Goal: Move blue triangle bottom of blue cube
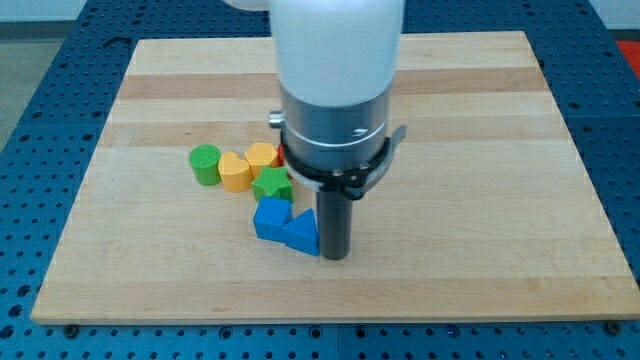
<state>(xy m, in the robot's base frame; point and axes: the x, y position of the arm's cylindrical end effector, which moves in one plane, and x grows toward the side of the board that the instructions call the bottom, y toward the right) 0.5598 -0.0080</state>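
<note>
My tip touches the blue triangle's right side; the triangle presses against the blue cube's right-near corner.

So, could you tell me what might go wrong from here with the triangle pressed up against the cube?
My tip sits at the blue triangle's right side, and the triangle already touches the blue cube at its lower right, not below it. Pushing further left would likely shove the cube too. The cube touches the green star, so the cluster could shift. My arm also hides the blocks behind it.
</note>
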